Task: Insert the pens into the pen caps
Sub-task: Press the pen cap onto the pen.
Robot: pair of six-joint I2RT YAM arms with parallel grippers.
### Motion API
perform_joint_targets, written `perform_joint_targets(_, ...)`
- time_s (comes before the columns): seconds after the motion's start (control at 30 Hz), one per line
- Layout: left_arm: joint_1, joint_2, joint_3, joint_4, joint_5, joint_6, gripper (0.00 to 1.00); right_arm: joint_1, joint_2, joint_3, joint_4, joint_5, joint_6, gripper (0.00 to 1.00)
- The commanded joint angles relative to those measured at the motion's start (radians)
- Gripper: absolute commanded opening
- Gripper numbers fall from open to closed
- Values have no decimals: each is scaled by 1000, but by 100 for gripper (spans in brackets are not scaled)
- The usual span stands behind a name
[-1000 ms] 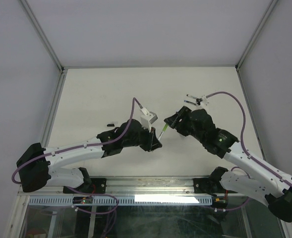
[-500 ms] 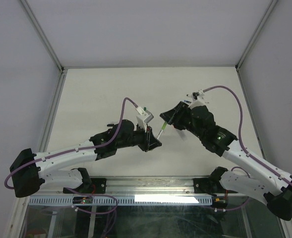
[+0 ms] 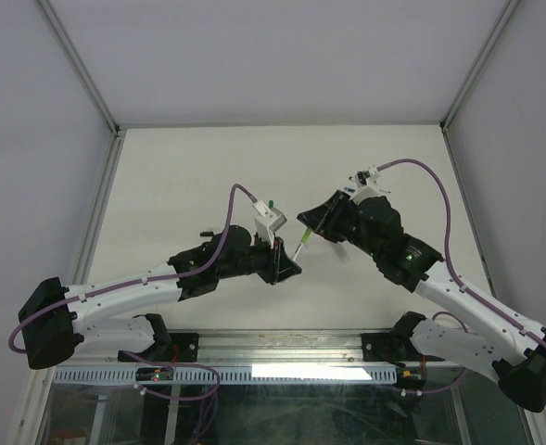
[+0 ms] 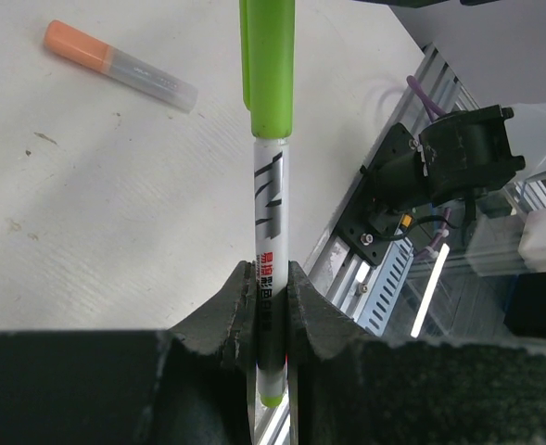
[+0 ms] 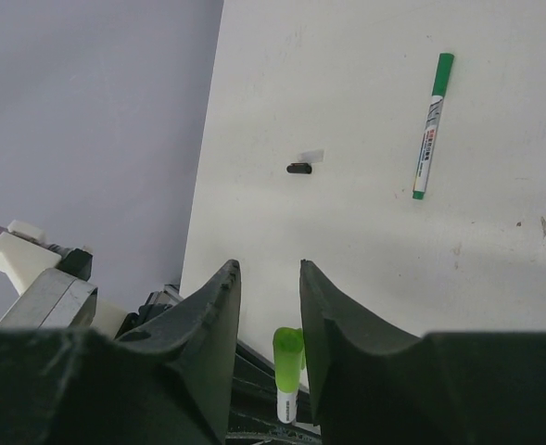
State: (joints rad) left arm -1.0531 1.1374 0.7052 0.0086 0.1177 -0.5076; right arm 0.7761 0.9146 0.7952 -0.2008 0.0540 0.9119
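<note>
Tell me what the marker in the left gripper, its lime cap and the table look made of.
The marker: a smooth white plastic barrel, judging by its gloss and crisp printed lettering. The cap: lime-green plastic, evenly coloured with a soft sheen. The table: a matte off-white board, faintly grained and scuffed, perhaps laminate or painted wood; the look leaves that open.

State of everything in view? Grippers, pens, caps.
left gripper: shut on white pen
white pen: clamped, lime cap on its end
right gripper: open, jaws flanking lime cap
green marker: capped, lying on table
orange-capped pen: lying on table
black cap: loose on table
</note>
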Motion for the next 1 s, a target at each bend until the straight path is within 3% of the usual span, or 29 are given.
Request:
perform_joint_targets(0.0, -1, -23, 8, 72, -42, 5, 0, -2, -11, 5, 15, -23, 21, 34)
perform_joint_targets(0.4, -2, -39, 6, 72, -55, -3, 0, -1, 4, 10, 5, -48, 15, 32)
perform_joint_targets(0.57, -1, -36, 7, 72, -45, -3, 0, 0, -3, 13, -7, -15, 12, 38)
perform_joint_targets(0.73, -2, -37, 4, 72, -43, -4, 0, -1, -26, 34, -18, 36, -2, 38)
perform_joint_targets(0.97, -2, -34, 8, 72, -50, -4, 0, -1, -3, 46, -27, -13, -17, 35)
